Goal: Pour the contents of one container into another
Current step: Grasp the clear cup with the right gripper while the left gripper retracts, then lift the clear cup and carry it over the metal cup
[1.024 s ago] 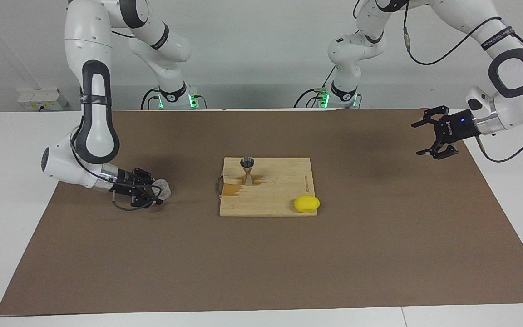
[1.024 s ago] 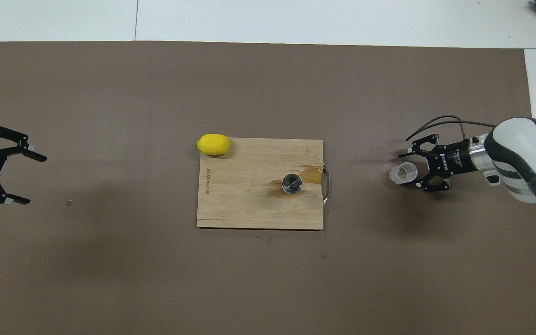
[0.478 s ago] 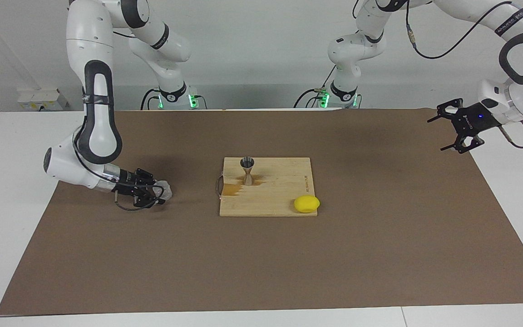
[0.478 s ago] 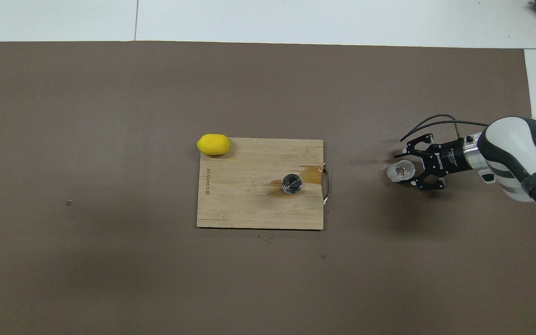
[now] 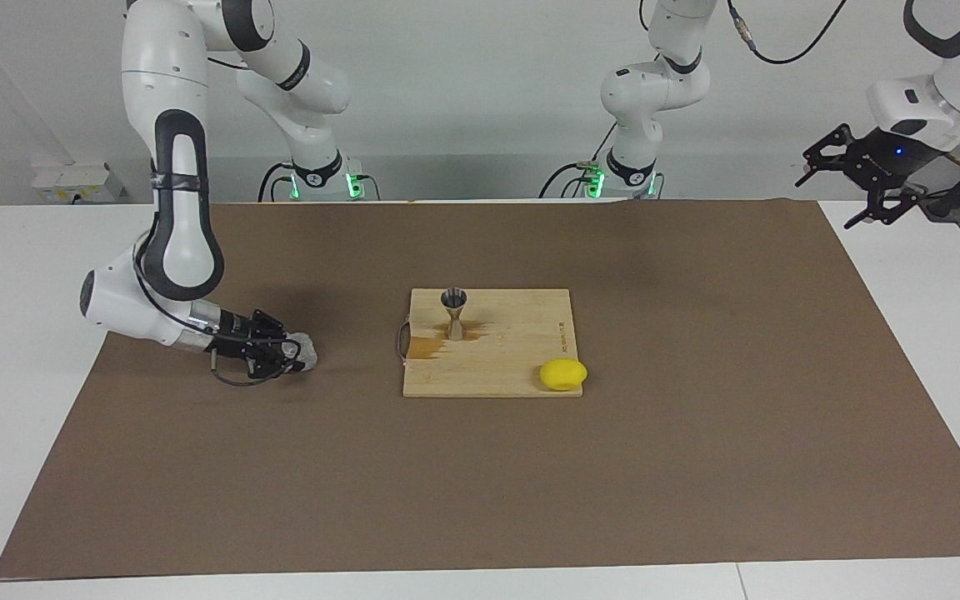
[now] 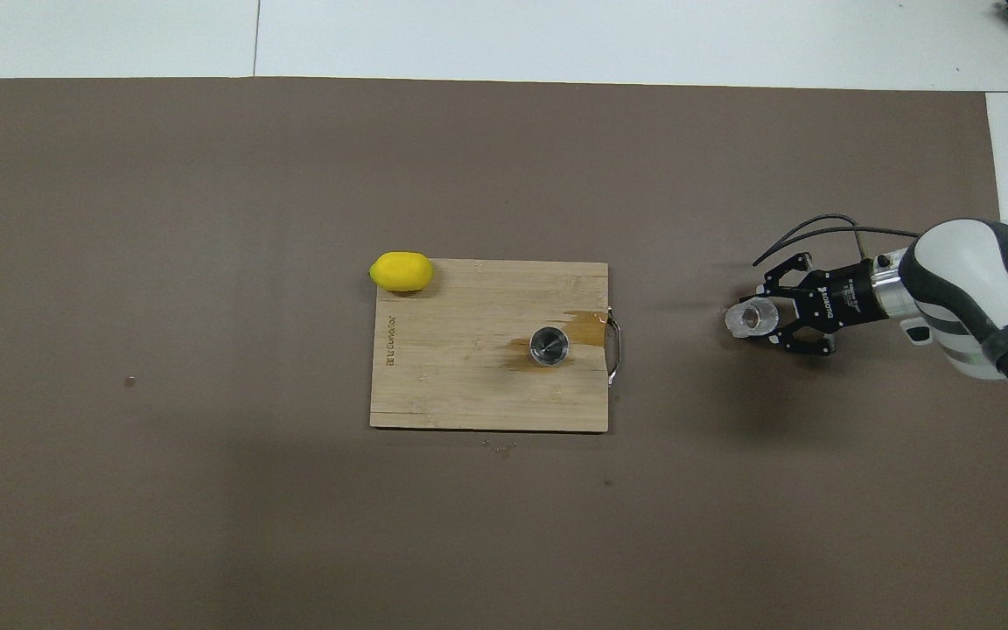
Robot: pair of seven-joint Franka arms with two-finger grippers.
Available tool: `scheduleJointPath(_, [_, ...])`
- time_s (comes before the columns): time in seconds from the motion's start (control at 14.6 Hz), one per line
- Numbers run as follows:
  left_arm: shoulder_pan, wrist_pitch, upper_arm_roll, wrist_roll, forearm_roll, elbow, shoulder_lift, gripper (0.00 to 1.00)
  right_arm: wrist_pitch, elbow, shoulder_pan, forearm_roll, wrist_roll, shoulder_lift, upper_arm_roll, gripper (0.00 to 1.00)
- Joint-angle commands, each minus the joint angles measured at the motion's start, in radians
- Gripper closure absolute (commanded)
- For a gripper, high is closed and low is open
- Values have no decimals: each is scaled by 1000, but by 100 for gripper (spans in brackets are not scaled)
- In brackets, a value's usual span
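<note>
Holding seemingly empty clear cup [image 6: 751,318]

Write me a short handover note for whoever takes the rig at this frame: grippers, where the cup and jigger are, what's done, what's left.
Right gripper: low at the right arm's end of the table, around the clear cup, which sits on the mat.
Left gripper: raised off the left arm's end of the table, open, empty, still moving up and away.
Jigger: upright on the cutting board, a brown wet patch beside it; lemon at a board corner.
Left: lift cup, carry over jigger, pour.
</note>
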State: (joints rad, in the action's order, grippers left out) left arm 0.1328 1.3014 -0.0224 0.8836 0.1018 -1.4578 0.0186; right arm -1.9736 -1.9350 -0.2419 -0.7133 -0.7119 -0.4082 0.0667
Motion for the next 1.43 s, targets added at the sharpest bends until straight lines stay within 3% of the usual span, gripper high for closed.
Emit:
scheduleJointPath(0.0, [-21,-11,-7,-216,-25,-19,-32,0,10,-13,10,-32,-44,51,5,100])
scheduleJointPath(0.48, [-9,33,-14,-504,-24,-47,-72,0,-46,-2,212,-3,-340,173,-1,100])
scheduleJointPath(0.61, [-16,61,-16,-523,-24,-87,-92,0,-57,19,283,92,-427,186,-1,100])
scheduleJointPath(1.09, [1,104,-19,-531,-36,-85,-91,0,-100,88,446,285,-742,219,-2,100])
scheduleJointPath(1.37, [-42,145,4,-674,-120,-82,-89,0,-106,90,529,469,-856,241,-2,100])
